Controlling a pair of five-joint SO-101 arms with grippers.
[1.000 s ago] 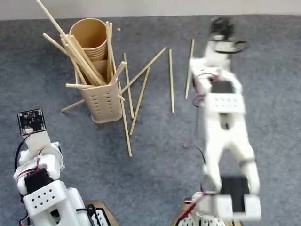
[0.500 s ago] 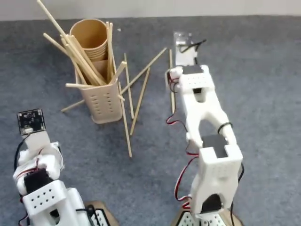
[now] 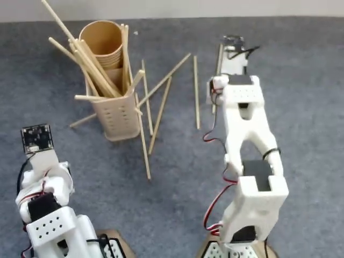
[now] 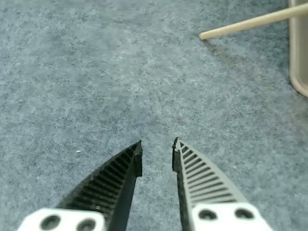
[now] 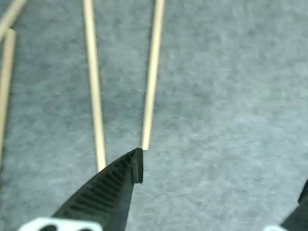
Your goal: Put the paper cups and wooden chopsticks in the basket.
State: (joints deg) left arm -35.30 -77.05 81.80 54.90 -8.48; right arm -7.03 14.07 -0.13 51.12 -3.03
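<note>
Task part complete. The basket (image 3: 115,115), a perforated beige container at about 10 o'clock on the table in the high view, holds a nested stack of paper cups (image 3: 101,44). It also holds a bundle of wooden chopsticks (image 3: 94,67) that splay out over its rim. Every cup seen stands inside it, so the cup portion is judged done. Outstanding: roughly seven loose chopsticks (image 3: 196,91) lie on the surface from the basket's foot out toward 1 o'clock. Some touch or lean on the basket wall; two lie well apart from it. The right arm (image 3: 244,118) is stretched toward 1 o'clock over those two. The right gripper (image 5: 221,173) has its jaws spread wide and empty, with one tip just beside the near end of a single chopstick (image 5: 151,72), which is not between the jaws. The left arm (image 3: 45,188) sits at 7 o'clock. The left gripper (image 4: 157,144) has its jaws a little apart, holding nothing, above bare surface, with a chopstick end (image 4: 245,21) and the basket's corner ahead of it. Surface: a grey short-pile carpet (image 3: 301,134) covers the table, no stains or creases noted. Room: a pale band (image 3: 172,8) runs along the 12 o'clock edge; whether it is wall or floor cannot be told.
</note>
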